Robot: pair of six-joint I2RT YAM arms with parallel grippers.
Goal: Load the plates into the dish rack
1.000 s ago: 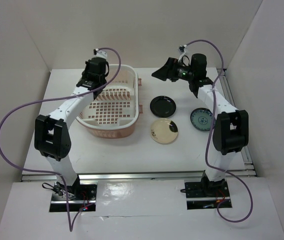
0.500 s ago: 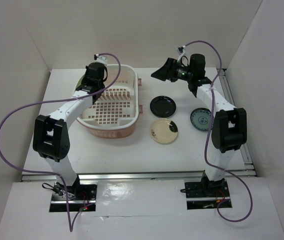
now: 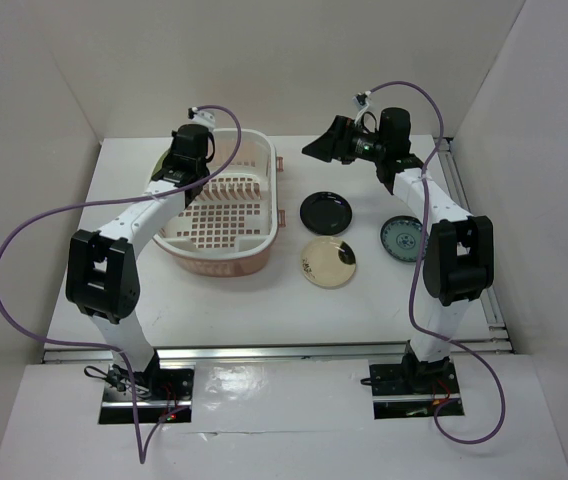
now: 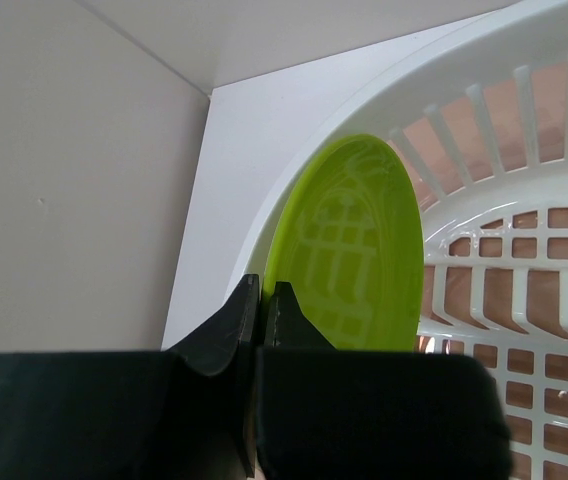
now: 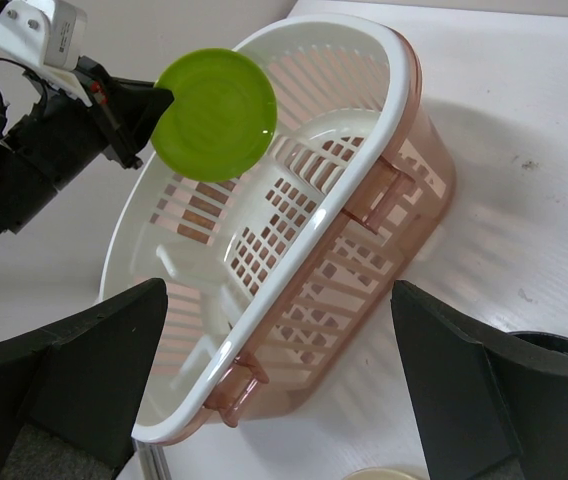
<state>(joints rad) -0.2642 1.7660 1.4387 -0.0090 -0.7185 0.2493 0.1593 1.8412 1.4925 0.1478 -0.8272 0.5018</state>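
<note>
White walls close in a white table [image 3: 264,310] on three sides. Toward its far left corner the large oval dish rack [image 3: 226,262], with white slotted walls and a pinkish base, sits flat, upright dividers across its grid floor.

From above, the left gripper [image 3: 186,150] hangs over the rack's far left rim and hides what it carries. The wrist cameras show it: the left gripper [image 4: 262,290] is pinched tight on the edge of the lime green round plate [image 4: 349,250], held on edge just inside the curved wall. The right wrist view shows the same plate [image 5: 216,114] above that rim [image 5: 364,40]; whether they touch is unclear.

Right of the rack, mid-table, lie a glossy black plate [image 3: 326,211] and, nearer the front edge, a cream plate [image 3: 328,262]. A teal-blue patterned plate [image 3: 402,238] lies toward the right edge. The right gripper [image 3: 329,145], spread wide and empty, hovers near the far edge.
</note>
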